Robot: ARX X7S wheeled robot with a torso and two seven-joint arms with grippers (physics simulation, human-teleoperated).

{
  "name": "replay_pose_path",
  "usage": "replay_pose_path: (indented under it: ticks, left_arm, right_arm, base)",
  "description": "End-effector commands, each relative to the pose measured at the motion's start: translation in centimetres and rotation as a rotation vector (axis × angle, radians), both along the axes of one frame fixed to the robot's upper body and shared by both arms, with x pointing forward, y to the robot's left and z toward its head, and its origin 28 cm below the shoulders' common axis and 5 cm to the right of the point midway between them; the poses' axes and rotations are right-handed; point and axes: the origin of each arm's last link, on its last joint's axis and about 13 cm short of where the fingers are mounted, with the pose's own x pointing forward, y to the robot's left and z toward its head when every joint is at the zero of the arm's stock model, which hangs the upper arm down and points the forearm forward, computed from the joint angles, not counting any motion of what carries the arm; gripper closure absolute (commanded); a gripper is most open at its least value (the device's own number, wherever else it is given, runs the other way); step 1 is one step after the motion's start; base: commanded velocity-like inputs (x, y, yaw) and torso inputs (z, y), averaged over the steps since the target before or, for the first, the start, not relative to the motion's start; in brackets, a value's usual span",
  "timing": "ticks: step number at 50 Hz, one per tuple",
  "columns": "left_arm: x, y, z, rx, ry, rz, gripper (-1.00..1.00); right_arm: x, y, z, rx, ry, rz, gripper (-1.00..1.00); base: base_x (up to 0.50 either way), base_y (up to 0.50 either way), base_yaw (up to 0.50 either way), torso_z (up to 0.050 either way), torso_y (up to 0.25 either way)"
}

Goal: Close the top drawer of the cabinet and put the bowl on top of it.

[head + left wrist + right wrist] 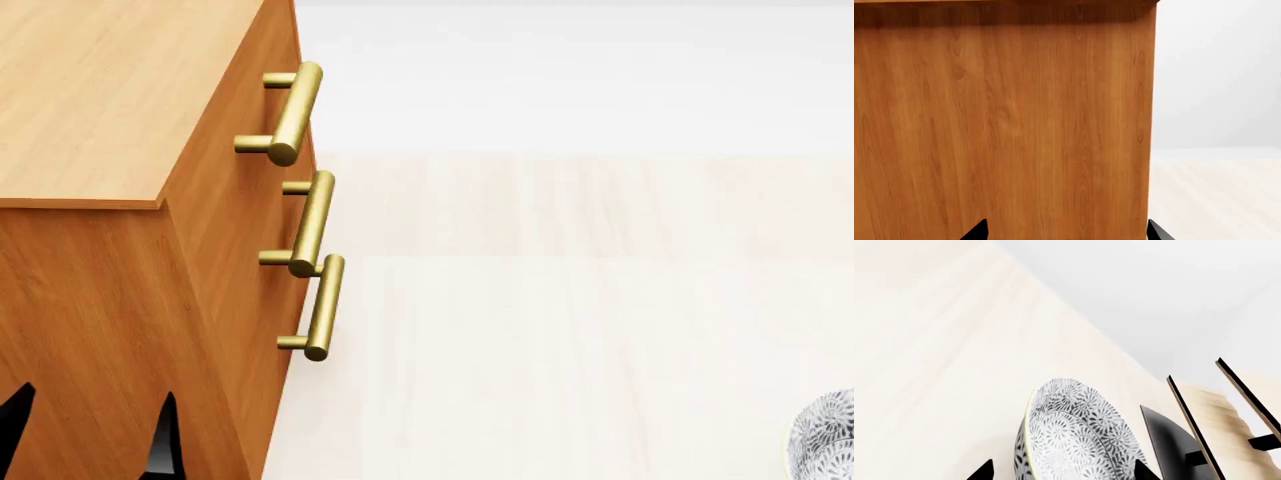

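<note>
Pale bench carries the bowl at its right edge, between the right fingers, spread wide. Left fingers, apart, face the cabinet side. Risk: unclamped bowl tips.

You face bare simulated room: wood-grain cabinet, pale plank floor, blank white wall.

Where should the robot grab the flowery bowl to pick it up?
Probably by the rim. In the right wrist view the bowl sits between the right gripper's open fingertips, so one finger could go inside and one outside the thin wall, coming from the open top.
</note>
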Motion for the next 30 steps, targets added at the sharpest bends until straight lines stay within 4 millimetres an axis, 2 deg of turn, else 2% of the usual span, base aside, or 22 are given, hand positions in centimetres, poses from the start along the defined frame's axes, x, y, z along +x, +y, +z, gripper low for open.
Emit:
replay_pose_path:
  ticks: [1,30]
  left_arm:
    - [0.0,-0.1,0.0,0.001,0.0,-0.002,-1.0]
    - [0.1,-0.2,-0.1,0.001,0.002,-0.004,-1.0]
  right_arm:
    - [-0.2,-0.1,-1.0,0.011,0.021,-0.004,-1.0]
    - [-0.1,-0.2,-2.5,0.035,0.044,-0.01,-1.0]
  base:
    - [0.0,0.0,0.0,0.0,0.0]
    - [0.0,0.0,0.0,0.0,0.0]
